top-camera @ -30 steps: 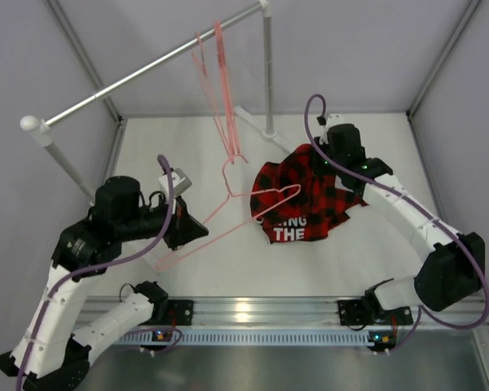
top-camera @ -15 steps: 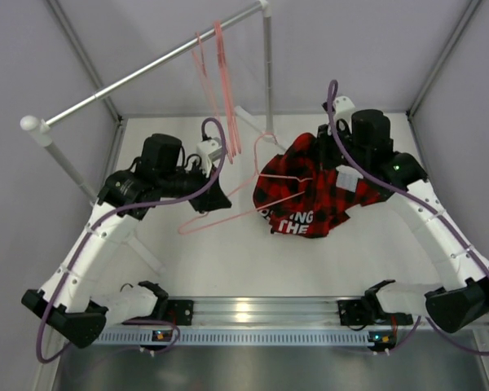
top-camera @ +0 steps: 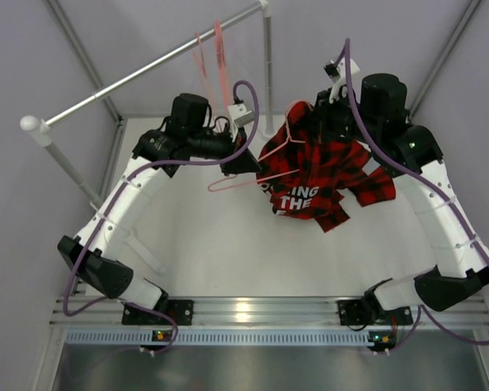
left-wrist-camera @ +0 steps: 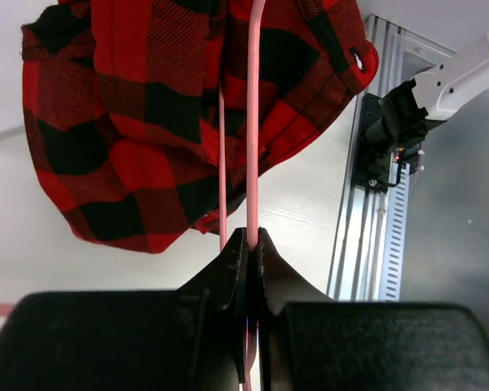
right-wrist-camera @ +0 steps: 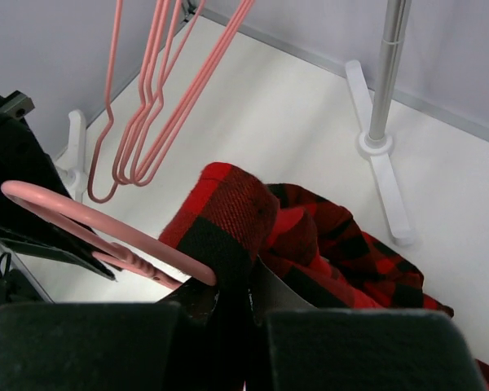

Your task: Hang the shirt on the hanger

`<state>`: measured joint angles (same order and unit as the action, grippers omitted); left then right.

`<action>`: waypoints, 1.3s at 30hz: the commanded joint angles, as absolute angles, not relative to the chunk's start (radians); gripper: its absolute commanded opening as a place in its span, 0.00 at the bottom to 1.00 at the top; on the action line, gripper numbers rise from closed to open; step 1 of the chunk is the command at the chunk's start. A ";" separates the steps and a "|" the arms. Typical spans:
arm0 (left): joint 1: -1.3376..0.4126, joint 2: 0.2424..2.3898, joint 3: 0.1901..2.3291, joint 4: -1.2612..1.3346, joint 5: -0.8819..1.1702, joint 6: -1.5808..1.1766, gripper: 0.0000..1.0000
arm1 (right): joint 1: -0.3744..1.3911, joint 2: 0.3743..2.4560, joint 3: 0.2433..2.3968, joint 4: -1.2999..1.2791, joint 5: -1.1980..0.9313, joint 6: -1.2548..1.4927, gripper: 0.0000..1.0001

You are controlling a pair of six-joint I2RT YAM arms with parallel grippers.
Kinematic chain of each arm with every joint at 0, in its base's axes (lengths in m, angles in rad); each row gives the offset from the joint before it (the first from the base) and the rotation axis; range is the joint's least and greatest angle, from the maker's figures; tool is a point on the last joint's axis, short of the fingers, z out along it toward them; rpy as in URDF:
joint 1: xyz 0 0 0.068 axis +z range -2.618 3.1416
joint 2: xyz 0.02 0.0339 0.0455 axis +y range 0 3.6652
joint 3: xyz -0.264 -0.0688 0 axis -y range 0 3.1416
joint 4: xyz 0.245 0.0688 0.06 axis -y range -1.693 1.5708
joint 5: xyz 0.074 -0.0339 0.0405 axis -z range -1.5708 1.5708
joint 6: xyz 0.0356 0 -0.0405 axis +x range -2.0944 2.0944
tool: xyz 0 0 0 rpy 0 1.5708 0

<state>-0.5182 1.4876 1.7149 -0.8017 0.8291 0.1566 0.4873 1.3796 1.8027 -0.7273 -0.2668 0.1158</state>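
Lifted since a second ago, the shirt (top-camera: pixel 318 173) hangs just in front of the rail (top-camera: pixel 147 69): limp, light cloth, best held by its upper edge, where my right claw (right-wrist-camera: pixel 232 285) clenches it. My left claw (left-wrist-camera: pixel 250 243) pinches the hanger (left-wrist-camera: pixel 253 122).

Red checks, pink wire, white desk.
The shirt (top-camera: pixel 318 175) has red and black squares with white letters. The hanger (left-wrist-camera: pixel 253 163) is pink, and so are the spare hangers (right-wrist-camera: pixel 200 81). The desk (top-camera: pixel 228 261) is white. The rail (top-camera: pixel 147 72) is silver. The arms (top-camera: pixel 126 199) are white and black, with purple cables (top-camera: pixel 348 65).
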 commanded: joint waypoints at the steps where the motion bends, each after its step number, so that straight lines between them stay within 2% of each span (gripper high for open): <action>1: -0.534 1.511 1.759 -0.661 0.899 0.213 0.00 | 0.500 1.390 1.903 -0.779 -0.269 0.109 0.00; 9: -0.545 1.563 1.746 -0.624 1.015 0.414 0.00 | 0.499 1.420 1.895 -0.781 -0.294 0.135 0.00; 13: -0.546 1.588 1.714 -0.479 0.965 0.333 0.00 | 0.500 1.399 1.827 -0.782 -0.299 0.118 0.00; 15: -0.543 1.589 1.686 -0.427 0.960 0.307 0.00 | 0.499 1.382 1.790 -0.782 -0.301 0.112 0.04; 18: -0.543 1.560 1.590 -0.280 1.005 0.231 0.00 | 0.499 1.339 1.735 -0.782 -0.241 0.095 0.12; 19: -0.545 1.534 1.515 -0.139 1.014 0.194 0.00 | 0.500 1.319 1.724 -0.784 -0.221 0.094 0.19; 21: -0.543 1.505 1.429 0.024 1.017 0.085 0.00 | 0.499 1.301 1.706 -0.799 -0.196 0.089 0.28; 22: -0.545 1.482 1.349 0.172 1.012 0.054 0.00 | 0.499 1.299 1.707 -0.808 -0.196 0.086 0.40; 25: -0.543 1.456 1.246 0.358 0.986 -0.033 0.00 | 0.500 1.287 1.713 -0.840 -0.172 0.084 0.66; 27: -0.545 1.460 1.243 0.368 0.980 -0.054 0.00 | 0.500 1.269 1.712 -0.857 -0.152 0.083 0.77; 28: -0.543 1.477 1.249 0.364 0.979 -0.058 0.00 | 0.499 1.263 1.710 -0.874 -0.143 0.084 0.87; 29: -0.545 1.485 1.261 0.359 0.976 -0.061 0.00 | 0.500 1.255 1.707 -0.880 -0.123 0.086 0.92; 33: -0.545 1.509 1.238 0.454 0.968 -0.121 0.00 | 0.499 1.194 1.643 -0.882 -0.094 0.072 0.99; 39: -0.545 1.519 1.232 0.479 0.956 -0.133 0.00 | 0.500 1.102 1.571 -0.881 -0.023 0.034 1.00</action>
